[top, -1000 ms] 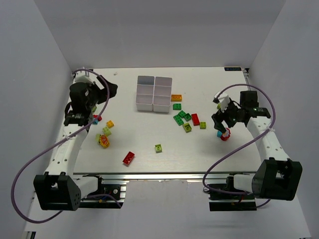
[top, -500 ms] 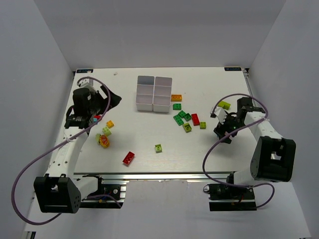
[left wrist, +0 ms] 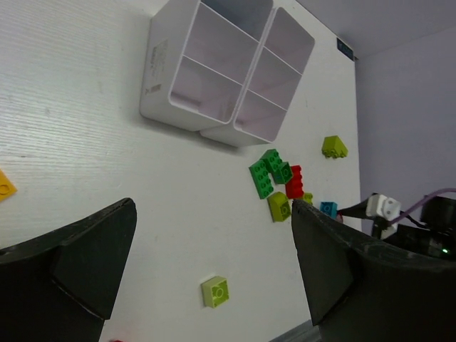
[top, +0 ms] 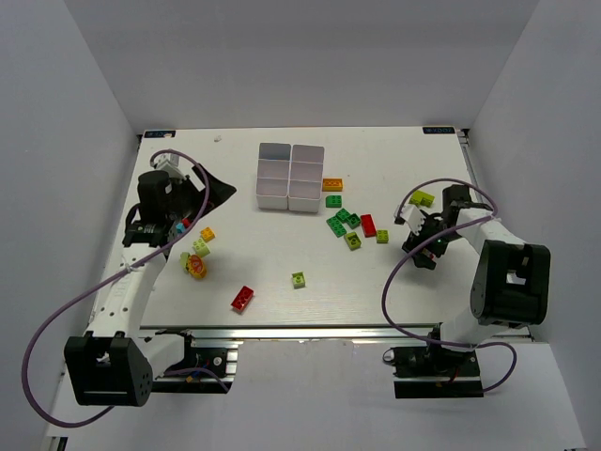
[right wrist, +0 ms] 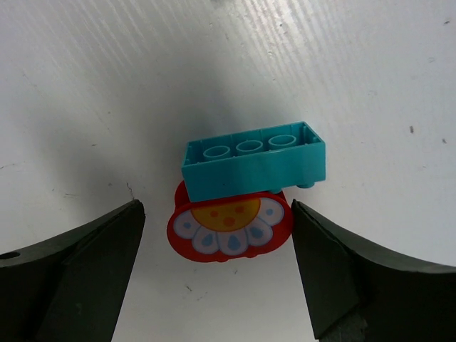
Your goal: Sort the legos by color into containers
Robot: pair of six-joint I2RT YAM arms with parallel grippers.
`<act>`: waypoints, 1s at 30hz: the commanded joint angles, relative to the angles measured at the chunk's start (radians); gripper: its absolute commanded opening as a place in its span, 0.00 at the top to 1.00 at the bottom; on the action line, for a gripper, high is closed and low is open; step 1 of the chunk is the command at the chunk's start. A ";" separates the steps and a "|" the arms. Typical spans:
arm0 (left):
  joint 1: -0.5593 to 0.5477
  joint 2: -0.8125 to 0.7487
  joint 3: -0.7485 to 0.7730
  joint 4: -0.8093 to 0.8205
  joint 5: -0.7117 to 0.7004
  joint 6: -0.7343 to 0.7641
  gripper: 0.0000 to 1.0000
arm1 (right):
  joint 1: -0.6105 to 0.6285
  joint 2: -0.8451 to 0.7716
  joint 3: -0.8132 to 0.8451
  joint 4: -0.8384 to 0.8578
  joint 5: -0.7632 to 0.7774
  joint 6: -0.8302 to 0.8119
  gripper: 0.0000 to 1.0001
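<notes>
Top external view: the white tray (top: 274, 153) stands at the far middle of the tabletop (top: 282, 254), and every compartment that shows looks bare
Sorted so far: nothing, as far as the overhead and left wrist views into the tray tell
Left to do: all of it, judging by the spread
Loose near the tray: a green cluster (top: 340, 222) with a red brick (top: 368, 225) just right of it, and an orange brick (top: 331, 184) beside its near right corner
Loose elsewhere: a lone lime brick (top: 298, 279) and a second red brick (top: 243, 298) toward the near edge, and a yellow brick (top: 207, 234) by the left arm
Left fingers (left wrist: 85, 263): spread wide, nothing between them, touching nothing, above the left side of the tabletop
Right fingers (right wrist: 85, 271): spread wide and low over the tabletop, straddling a light blue brick (right wrist: 254, 162) and a red flower piece (right wrist: 229, 226), apart from both
Light blue brick: on the tabletop at the right, overlapping the flower piece's upper edge; whether the two are clipped together cannot be told
Likely step: a first pick, probably the light blue brick
</notes>
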 commanded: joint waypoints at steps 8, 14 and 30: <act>-0.067 0.012 -0.089 0.246 0.162 -0.212 0.08 | -0.006 0.051 -0.026 0.007 -0.014 -0.056 0.32; -0.226 0.078 -0.086 0.341 0.133 -0.278 0.09 | -0.006 -0.016 -0.011 -0.058 -0.143 -0.096 0.72; -0.504 0.430 0.107 0.545 0.248 -0.341 0.08 | 0.376 -0.341 0.086 0.019 -0.507 0.164 0.94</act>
